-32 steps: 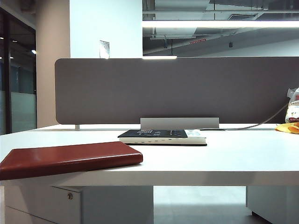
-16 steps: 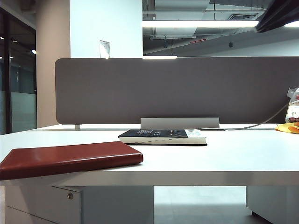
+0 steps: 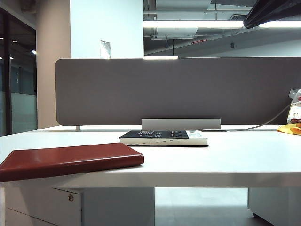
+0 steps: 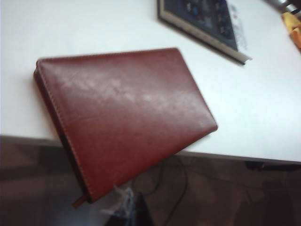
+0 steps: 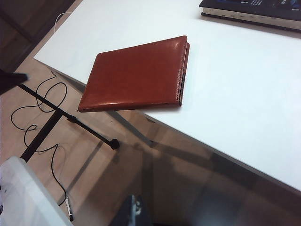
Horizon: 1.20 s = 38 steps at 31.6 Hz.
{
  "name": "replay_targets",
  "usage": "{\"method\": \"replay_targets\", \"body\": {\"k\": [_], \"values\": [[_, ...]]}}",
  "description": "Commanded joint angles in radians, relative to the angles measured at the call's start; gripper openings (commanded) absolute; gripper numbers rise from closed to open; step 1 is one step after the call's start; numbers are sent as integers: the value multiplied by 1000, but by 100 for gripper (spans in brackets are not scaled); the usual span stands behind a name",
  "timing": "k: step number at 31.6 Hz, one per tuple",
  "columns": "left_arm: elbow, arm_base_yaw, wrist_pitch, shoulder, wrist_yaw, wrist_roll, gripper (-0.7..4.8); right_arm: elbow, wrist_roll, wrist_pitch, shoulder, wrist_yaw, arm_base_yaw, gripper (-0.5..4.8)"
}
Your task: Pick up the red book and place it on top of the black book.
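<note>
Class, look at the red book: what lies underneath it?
Part of the red book rests on the white table; one end overhangs the table edge, with floor and black cables below. Whatever lies between book and tabletop is covered.

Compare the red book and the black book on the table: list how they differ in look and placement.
Colour: the red book has a plain maroon leather-like cover; the black book carries small white printed marks.
Placement: the red book overhangs the table edge at the near corner; the black book lies fully on it, farther back by the divider.
Thickness: the black book looks thicker, with pale page edges showing.
Both lie flat and closed, untouched.
</note>
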Motion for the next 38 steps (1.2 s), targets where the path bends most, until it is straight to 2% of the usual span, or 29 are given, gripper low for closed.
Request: {"method": "replay_targets", "body": {"k": [1,4,13,17,25,30,34,38], "values": [[-5,-1,45,53,6,-21,8,4,2,13,-2,-1,1,-3],[-28,-1,100,106,7,-73,64,4,1,11,-2,-1,1,-3],[-126,-1,291,272,60,-191,101,4,1,3,-2,-2,1,-3],[-131,-1,350,323,87,-237,220,4,1,1,-2,-1,1,-3],[-131,-1,320,370,98,-212,221,4,0,-13,-2,-1,1,-3],[-133,-1,257,394,47,-158,298,4,-3,-17,-2,-2,1,-3],[-137,-1,276,430,42,-158,298,4,-3,-17,-2,-1,1,-3],[-136,-1,346,497,90,-181,304,4,-7,-17,-2,-1,1,-3]]}}
